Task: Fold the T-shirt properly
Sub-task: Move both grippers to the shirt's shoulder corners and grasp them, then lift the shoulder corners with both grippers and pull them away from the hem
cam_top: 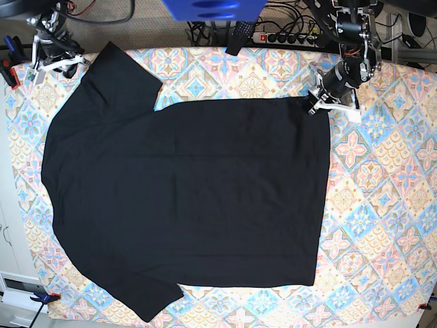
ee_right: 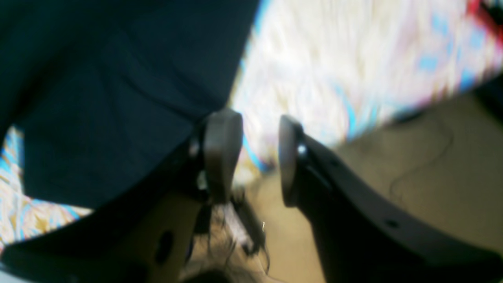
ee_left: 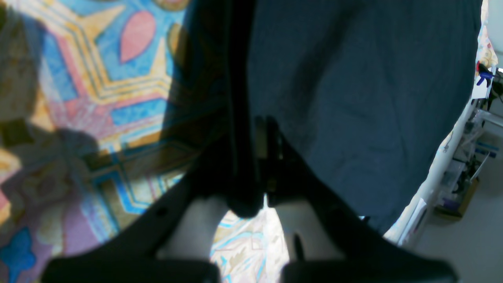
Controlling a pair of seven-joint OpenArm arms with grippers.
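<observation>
The black T-shirt (cam_top: 191,198) lies spread flat on the patterned tablecloth (cam_top: 382,205), sleeves towards the left of the base view. My left gripper (cam_top: 318,102) is at the shirt's far right corner. In the left wrist view it (ee_left: 257,157) is shut on a fold of the dark cloth (ee_left: 373,98). My right gripper (cam_top: 58,65) is at the far left table corner, just beside the upper sleeve. In the blurred right wrist view it (ee_right: 255,157) is open and empty, with the shirt's edge (ee_right: 98,98) to the left of its fingers (ee_right: 222,153).
A power strip with cables (cam_top: 287,34) and a blue object (cam_top: 212,8) are behind the table. Clamps hold the cloth at the left edge (cam_top: 8,68) and the near left corner (cam_top: 41,297). The table's edge with floor clutter beyond it (ee_left: 463,177) shows in the left wrist view.
</observation>
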